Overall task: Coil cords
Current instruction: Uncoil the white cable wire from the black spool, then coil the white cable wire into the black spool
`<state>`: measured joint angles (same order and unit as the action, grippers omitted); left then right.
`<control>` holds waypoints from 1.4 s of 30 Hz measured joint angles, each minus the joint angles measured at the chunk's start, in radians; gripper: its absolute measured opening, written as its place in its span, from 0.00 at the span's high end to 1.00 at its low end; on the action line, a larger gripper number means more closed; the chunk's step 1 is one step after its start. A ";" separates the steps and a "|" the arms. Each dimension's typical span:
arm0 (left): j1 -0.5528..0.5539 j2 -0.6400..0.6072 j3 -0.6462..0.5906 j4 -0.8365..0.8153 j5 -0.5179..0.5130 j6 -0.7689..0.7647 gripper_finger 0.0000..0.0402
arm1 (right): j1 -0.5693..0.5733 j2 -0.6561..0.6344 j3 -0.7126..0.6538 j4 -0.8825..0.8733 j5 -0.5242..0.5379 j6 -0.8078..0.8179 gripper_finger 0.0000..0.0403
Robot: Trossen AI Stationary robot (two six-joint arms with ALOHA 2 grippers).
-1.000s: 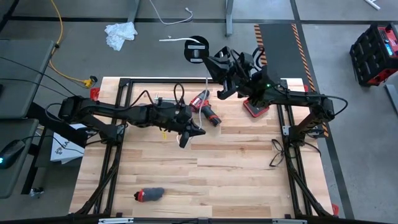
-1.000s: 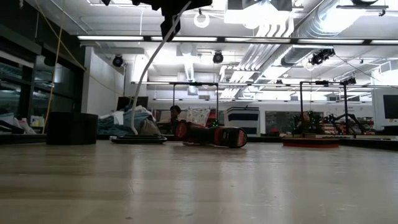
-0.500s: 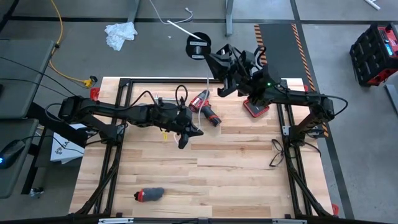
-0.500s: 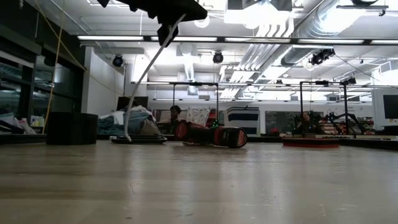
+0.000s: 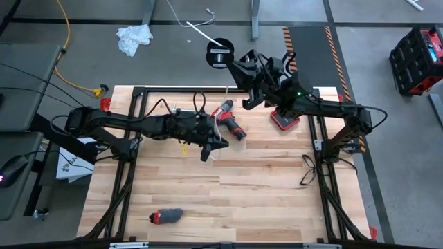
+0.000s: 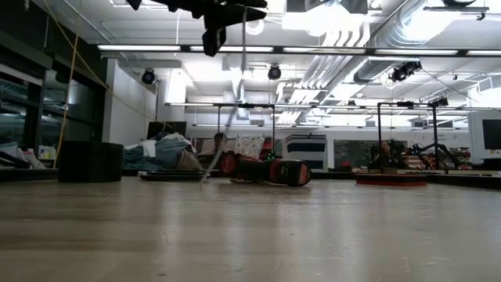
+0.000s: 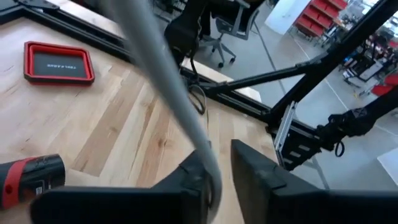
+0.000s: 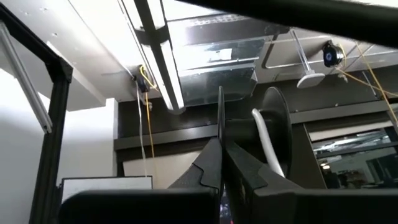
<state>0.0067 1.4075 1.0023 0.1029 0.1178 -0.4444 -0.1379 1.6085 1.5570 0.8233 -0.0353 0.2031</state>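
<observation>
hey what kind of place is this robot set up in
Most likely an industrial lab or workshop. The low view shows exposed ceiling ducts and strip lights, the high view a bare concrete floor with hazard-striped matting, and a cordless drill lying on the wooden workbench.

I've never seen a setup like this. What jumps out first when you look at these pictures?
The thin white cable, strung in the air between two dark arms. The right hand, raised past the wooden table's far edge, is shut on the round black disc at the cable's end, while the left hand, mid-table, has the cable running between its slightly parted fingers. A red and black power drill lies between the arms.
</observation>
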 joint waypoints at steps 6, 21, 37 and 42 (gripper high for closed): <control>0.007 -0.020 0.000 0.026 0.004 -0.042 0.68 | 0.000 0.000 0.000 -0.067 0.000 0.001 1.00; 0.040 -0.214 0.000 -0.198 0.029 0.012 0.52 | 0.001 0.000 0.001 -0.292 -0.029 0.024 1.00; 0.029 -0.268 0.001 -0.507 -0.212 0.113 0.52 | 0.001 -0.008 0.001 -0.333 -0.034 0.035 1.00; 0.029 -0.267 0.001 -0.544 -0.397 0.192 0.52 | 0.001 -0.010 0.000 -0.341 -0.034 0.032 1.00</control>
<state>0.0360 1.1403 1.0031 -0.4409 -0.2796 -0.2529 -0.1368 1.5990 1.5574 0.4824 -0.0692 0.2356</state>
